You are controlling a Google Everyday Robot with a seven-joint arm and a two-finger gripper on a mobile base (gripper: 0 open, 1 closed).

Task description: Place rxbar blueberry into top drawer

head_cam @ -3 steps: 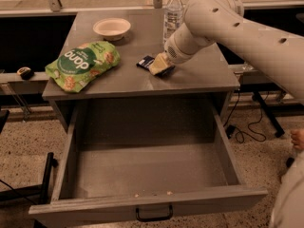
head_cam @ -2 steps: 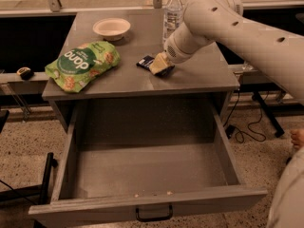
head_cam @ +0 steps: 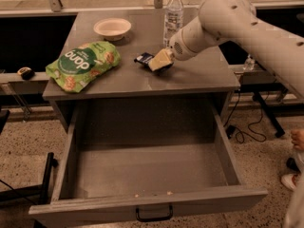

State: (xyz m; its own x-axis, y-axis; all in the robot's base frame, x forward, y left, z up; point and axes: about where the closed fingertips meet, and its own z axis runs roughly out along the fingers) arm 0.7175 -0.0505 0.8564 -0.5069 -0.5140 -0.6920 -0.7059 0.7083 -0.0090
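The rxbar blueberry (head_cam: 144, 58), a dark navy bar, is held just above the grey table top near its middle, partly hidden by the gripper. My gripper (head_cam: 159, 61) is at the bar's right end, its pale fingers (head_cam: 161, 58) closed on it. The top drawer (head_cam: 147, 175) is pulled wide open below the table, empty apart from a few crumbs, with its black handle (head_cam: 154, 214) at the front.
A large green snack bag (head_cam: 83, 64) lies on the table's left. A white bowl (head_cam: 112, 28) sits at the back left. A clear water bottle (head_cam: 173, 15) stands behind the gripper. A person's hand and shoe (head_cam: 295, 156) show at the right edge.
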